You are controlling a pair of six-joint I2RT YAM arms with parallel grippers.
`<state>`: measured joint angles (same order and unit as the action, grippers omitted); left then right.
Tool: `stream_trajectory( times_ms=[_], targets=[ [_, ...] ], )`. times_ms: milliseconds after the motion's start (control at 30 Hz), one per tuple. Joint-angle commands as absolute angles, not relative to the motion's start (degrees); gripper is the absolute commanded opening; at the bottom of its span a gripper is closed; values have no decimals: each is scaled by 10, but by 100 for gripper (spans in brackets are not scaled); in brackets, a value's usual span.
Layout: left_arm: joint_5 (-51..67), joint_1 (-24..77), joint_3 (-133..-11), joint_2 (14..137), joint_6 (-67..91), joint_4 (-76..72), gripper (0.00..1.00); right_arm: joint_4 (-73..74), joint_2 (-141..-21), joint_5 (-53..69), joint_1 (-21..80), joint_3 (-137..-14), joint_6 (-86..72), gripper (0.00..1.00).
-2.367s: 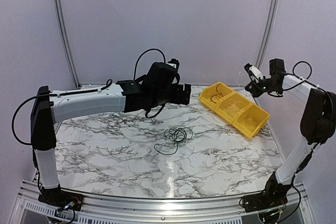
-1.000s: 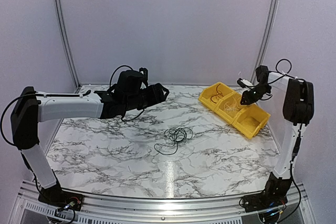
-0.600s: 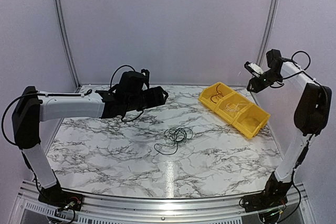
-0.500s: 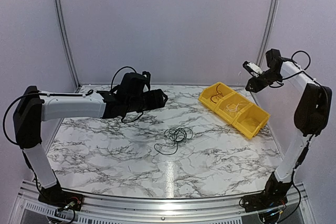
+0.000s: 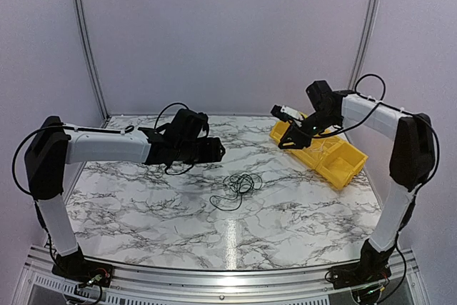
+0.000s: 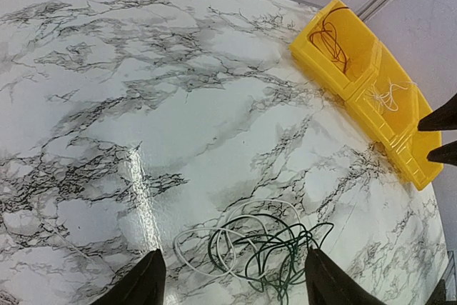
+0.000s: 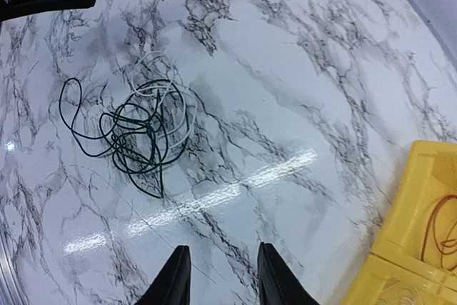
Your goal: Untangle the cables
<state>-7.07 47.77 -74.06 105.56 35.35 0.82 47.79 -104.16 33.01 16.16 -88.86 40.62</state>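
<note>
One tangle of cables lies on the marble desk, touched by neither hand. Wrist views show one white strand among dark loops; the number of dark strands cannot be told.

Left hand: two fingers spread wide, nothing in them. The tangle sits below and just ahead, between the fingers in its own view.

Right hand: released, two fingers apart and empty, tangle ahead and well apart.

One yellow bin with three compartments stands just beside the right hand. It holds one reddish wire in the end compartment and one white wire in the middle.
</note>
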Motion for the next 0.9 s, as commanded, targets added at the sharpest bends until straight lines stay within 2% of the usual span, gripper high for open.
stream_trajectory(
  times_ms=[0, 167, 467, 633, 867],
  targets=[
    [-74, 486, -740, 1055, 340, 31, 70, 454, -1098, 356, 198, -872, 395, 34],
    [-87, 486, -729, 1048, 355, 42, 71, 440, -1155, 353, 227, -873, 384, 39],
    [-95, 487, -715, 1039, 342, 42, 71, 459, -1219, 371, 236, -914, 382, 40],
    [-93, 486, -722, 1044, 342, 42, 72, 468, -1224, 374, 236, -918, 381, 39],
    [-100, 486, -733, 1046, 329, 42, 72, 486, -1162, 297, 223, -878, 419, 37]
  ],
)
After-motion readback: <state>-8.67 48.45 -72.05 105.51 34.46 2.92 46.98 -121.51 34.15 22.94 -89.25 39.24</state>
